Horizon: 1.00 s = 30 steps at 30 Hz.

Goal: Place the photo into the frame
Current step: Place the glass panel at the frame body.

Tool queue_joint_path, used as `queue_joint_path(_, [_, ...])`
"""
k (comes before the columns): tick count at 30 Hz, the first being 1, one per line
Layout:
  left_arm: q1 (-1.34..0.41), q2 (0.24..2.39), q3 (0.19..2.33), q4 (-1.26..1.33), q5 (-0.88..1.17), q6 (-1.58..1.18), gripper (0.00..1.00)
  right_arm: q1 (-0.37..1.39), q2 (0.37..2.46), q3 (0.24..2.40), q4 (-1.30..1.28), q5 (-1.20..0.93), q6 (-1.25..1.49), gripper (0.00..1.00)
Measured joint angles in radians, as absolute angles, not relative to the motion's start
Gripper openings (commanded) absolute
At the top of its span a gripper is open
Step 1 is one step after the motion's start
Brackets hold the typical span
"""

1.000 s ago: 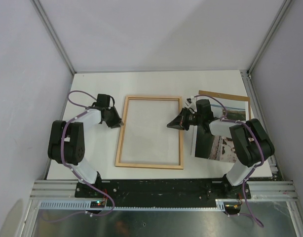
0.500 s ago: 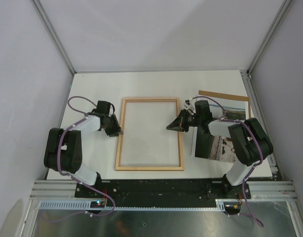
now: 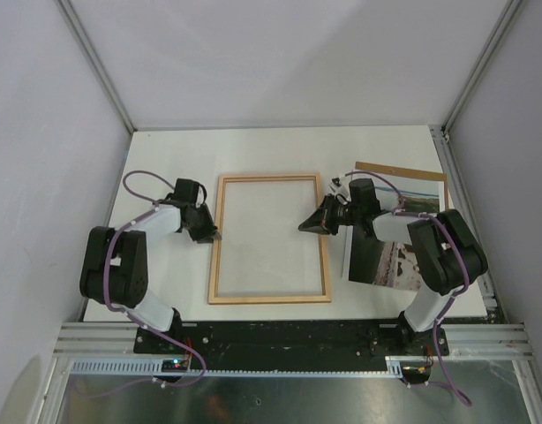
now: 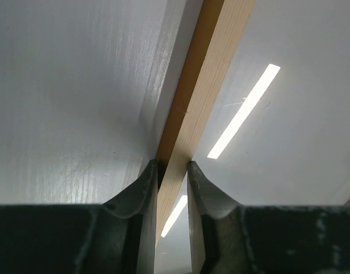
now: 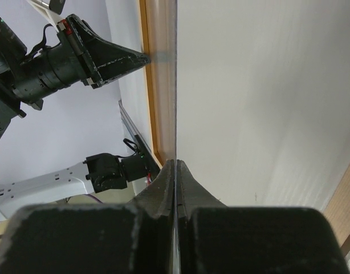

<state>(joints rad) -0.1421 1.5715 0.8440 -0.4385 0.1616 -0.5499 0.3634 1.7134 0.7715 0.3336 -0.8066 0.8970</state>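
Top external view: the left tool (image 3: 214,235) narrowly clamps the left rail of the thin light-wood rectangular frame (image 3: 269,299), the right tool (image 3: 304,227) is pinched shut at its right rail, and the glossy coastline photo (image 3: 377,262) lies just rightward on the bench (image 3: 271,150), lengthwise parallel, nearest the right arm (image 3: 443,256).

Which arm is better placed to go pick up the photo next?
Right: the photo lies on that side, partly under that arm. The left fingers straddle the frame's left rail.

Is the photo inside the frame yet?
No, the photo lies to the right of the frame, wholly outside its rails.
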Motion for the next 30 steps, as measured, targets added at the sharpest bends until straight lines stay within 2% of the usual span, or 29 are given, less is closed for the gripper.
queue_joint_path(16, [-0.155,1.640,0.900,-0.398,0.153,-0.684,0.00,0.314,1.781,0.891,0.293,-0.830,0.842,0.00])
queue_joint_path(30, [-0.157,1.663,0.918,-0.382,0.160,-0.699,0.00,0.286,1.781,0.912,0.245,-0.874,0.787,0.00])
